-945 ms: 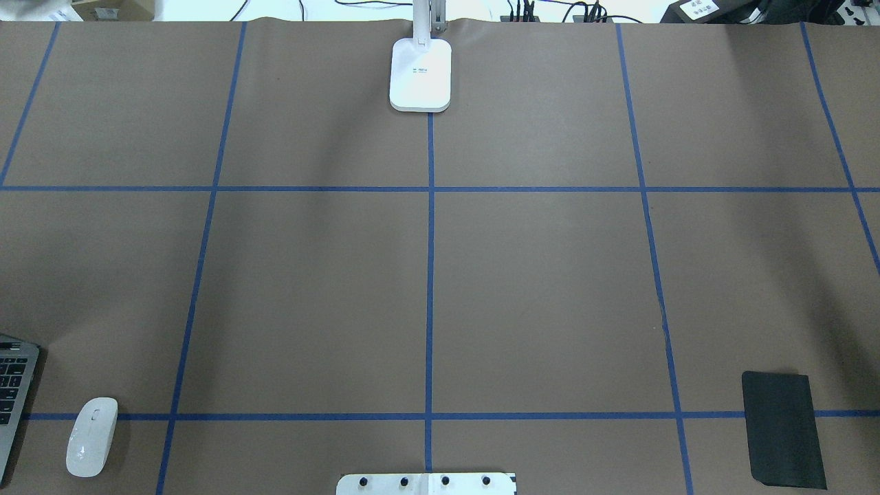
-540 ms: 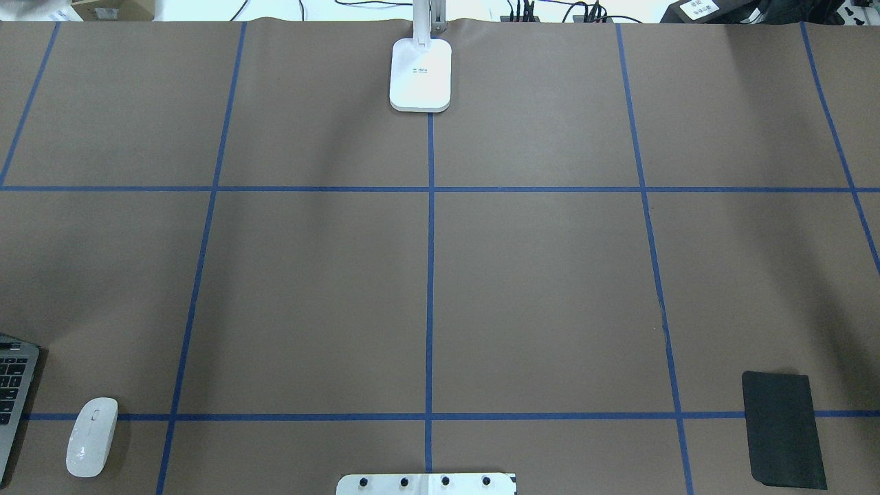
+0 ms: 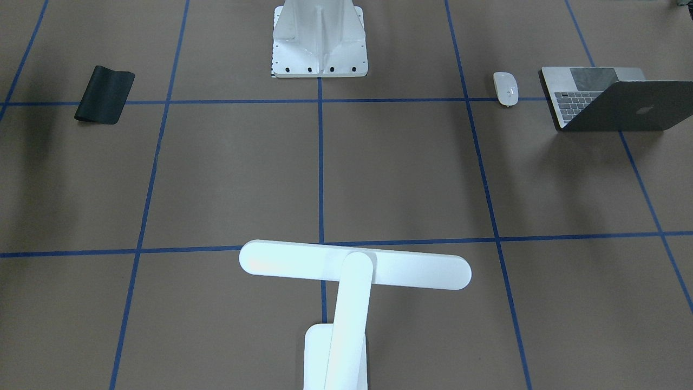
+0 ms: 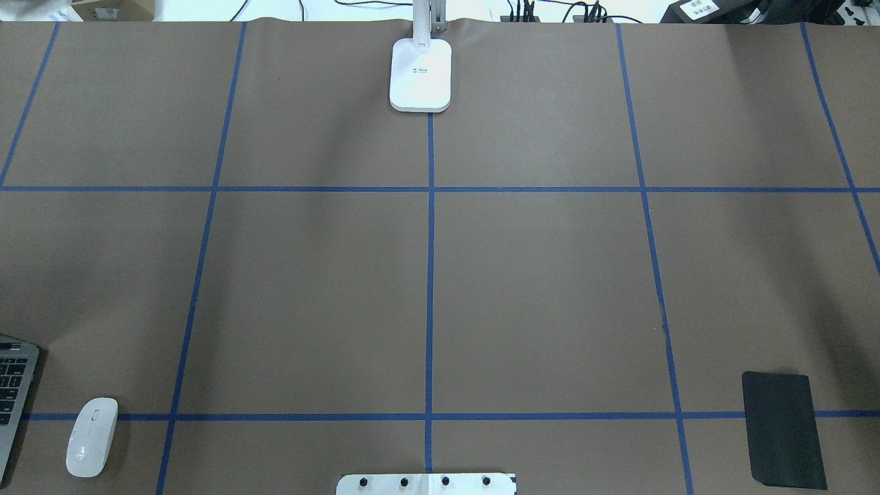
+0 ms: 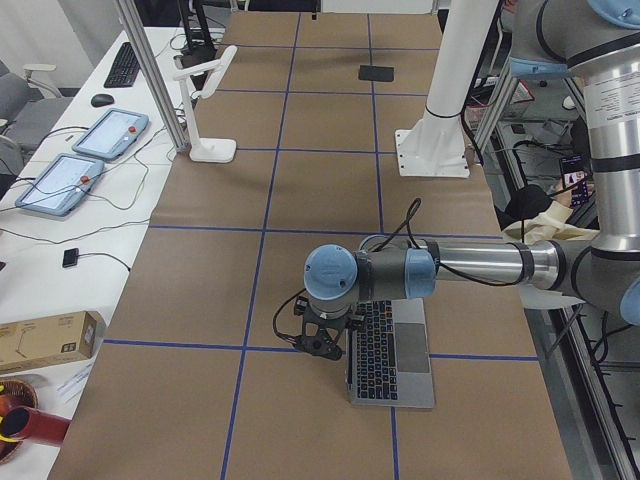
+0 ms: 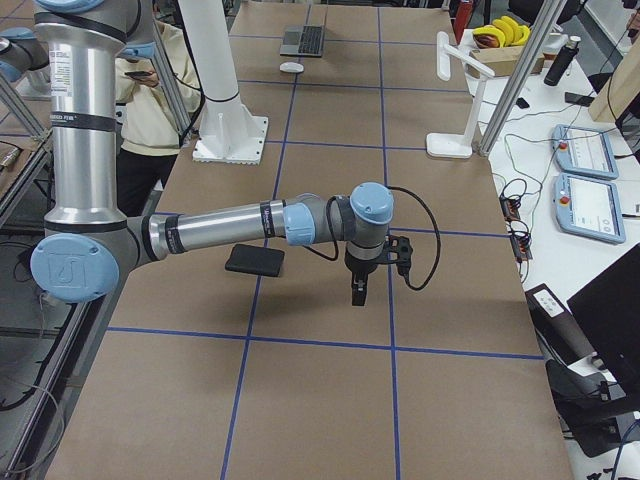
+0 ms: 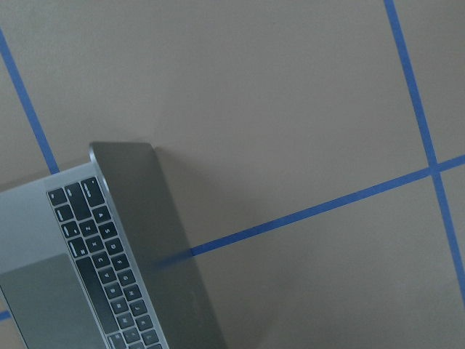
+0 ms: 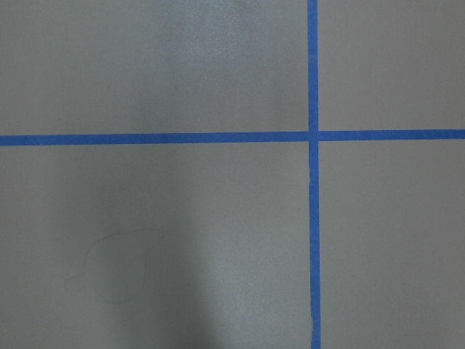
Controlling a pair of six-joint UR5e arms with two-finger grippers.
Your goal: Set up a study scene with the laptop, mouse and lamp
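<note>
Laptop: slim grey metal, lid open, at table's left end. Mouse: glossy white oval, just beside laptop, not touching. Lamp: white, long rounded bar head, flat slanted arm, rectangular base, at far edge, centre. Left gripper hung at laptop's edge; fingers wide open, not touching it. Right gripper hung over brown paper table near matte black mat, apart from it; fingers likewise wide open. White ribbed pedestal stood between mat and mouse.

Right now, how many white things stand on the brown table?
3. The mouse lies beside the laptop on the robot's left; the lamp stands centred at the edge far from the robot; the pedestal is centred at the robot's edge. None seems hidden.
</note>
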